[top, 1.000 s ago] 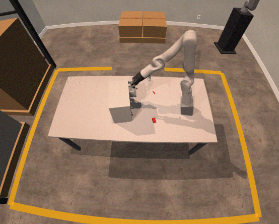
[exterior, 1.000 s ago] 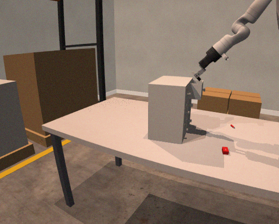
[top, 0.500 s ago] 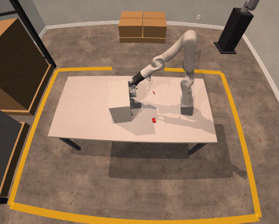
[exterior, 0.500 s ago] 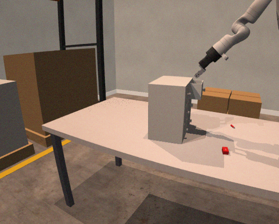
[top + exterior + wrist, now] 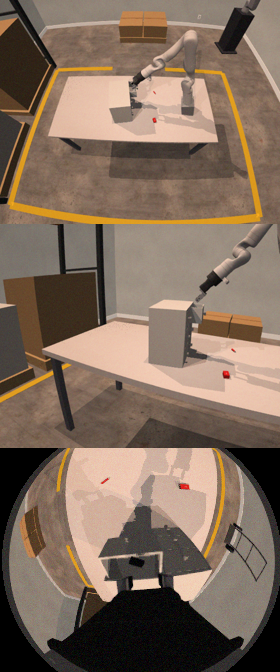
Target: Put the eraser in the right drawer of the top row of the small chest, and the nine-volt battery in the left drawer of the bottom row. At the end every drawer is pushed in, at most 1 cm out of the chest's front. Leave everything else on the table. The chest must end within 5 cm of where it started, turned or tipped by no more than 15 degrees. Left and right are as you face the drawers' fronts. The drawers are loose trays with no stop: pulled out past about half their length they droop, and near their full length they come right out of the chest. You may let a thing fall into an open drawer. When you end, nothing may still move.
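The grey chest [image 5: 120, 93] [image 5: 167, 337] stands upright, its drawer fronts towards the arm's base. The right drawer of the top row [image 5: 198, 313] [image 5: 161, 563] is pulled part way out. A dark block [image 5: 136, 562], seemingly the eraser, shows inside this drawer's outline in the wrist view, slightly turned; the top and exterior views hide it. My gripper [image 5: 196, 300] [image 5: 145, 580] is open and empty, tilted just above the open drawer. A red block [image 5: 154, 120] [image 5: 226, 374] [image 5: 184, 486], which may be the nine-volt battery, lies on the table [image 5: 83, 101] in front of the chest.
A small red cylinder [image 5: 154, 92] [image 5: 233, 350] [image 5: 105, 481] lies on the table in front of the chest's right half. The other drawers look about shut, with knobs standing out. The arm's base [image 5: 187, 108] stands at the table's right.
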{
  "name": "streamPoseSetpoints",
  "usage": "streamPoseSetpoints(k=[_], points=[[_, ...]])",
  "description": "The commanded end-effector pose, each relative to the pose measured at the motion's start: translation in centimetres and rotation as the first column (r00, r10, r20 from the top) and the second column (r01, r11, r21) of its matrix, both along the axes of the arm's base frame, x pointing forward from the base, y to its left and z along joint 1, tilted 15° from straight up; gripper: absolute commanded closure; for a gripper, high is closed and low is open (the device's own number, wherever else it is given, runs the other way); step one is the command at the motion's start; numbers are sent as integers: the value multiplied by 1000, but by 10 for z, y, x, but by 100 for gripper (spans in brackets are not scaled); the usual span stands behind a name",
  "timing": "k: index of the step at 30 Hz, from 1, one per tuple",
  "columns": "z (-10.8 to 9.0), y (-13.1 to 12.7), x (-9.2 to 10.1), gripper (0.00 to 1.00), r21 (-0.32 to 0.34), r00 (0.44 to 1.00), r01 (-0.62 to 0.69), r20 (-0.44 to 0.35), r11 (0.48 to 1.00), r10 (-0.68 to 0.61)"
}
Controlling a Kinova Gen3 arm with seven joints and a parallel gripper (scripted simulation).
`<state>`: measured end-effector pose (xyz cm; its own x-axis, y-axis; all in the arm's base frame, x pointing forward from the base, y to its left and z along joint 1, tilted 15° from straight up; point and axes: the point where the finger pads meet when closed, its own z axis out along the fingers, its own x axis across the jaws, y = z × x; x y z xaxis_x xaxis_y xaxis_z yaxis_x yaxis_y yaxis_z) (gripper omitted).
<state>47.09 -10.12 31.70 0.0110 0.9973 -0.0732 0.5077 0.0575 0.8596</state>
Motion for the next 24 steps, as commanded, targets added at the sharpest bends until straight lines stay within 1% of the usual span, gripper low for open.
streamPoseSetpoints(k=[1, 6, 9, 11, 12, 13, 16, 24], points=[[2, 0, 0, 0, -3, 1000, 3, 2, 1000, -3], [1, 3, -7, 0, 1, 1000, -4, 3, 1000, 4], [0, 4, -14, 0, 7, 1000, -5, 5, 1000, 5], [0, 4, -14, 0, 7, 1000, -5, 5, 1000, 5], [-3, 1, -19, 0, -4, 1000, 0, -3, 1000, 0], [-2, 4, -22, 0, 7, 1000, -4, 4, 1000, 4], [-4, 5, -35, 0, 8, 1000, -6, 5, 1000, 6], [-13, 5, -78, 0, 9, 1000, -6, 4, 1000, 6]])
